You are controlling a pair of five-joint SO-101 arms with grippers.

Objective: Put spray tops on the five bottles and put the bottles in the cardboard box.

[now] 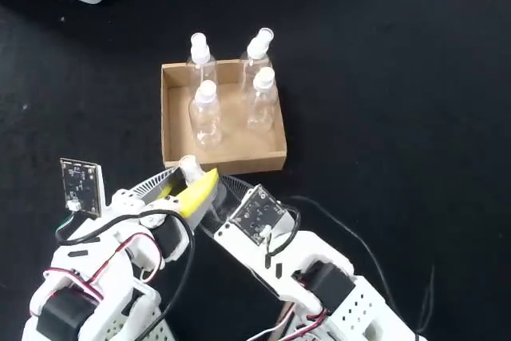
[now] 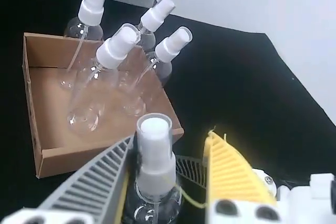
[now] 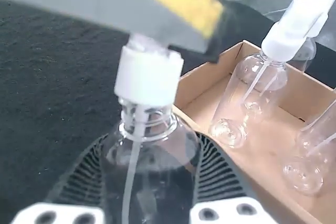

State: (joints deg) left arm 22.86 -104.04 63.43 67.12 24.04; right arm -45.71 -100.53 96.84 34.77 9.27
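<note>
1. You see the bottle point(image 3: 147, 166) in clear, glossy plastic, its spray top point(image 3: 148, 74) white and matt.
2. Your cardboard box point(image 1: 231, 164) is plain brown card, dull.
3. The table point(image 1: 399, 77) wears black cloth, rough-napped.
4. The left gripper point(image 2: 170, 137) has ribbed, matt plastic fingers point(image 2: 231, 166).

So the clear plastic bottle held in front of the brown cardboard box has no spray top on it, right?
No. The clear plastic bottle held in front of the brown cardboard box carries a white spray top, as the right wrist view shows.
</note>
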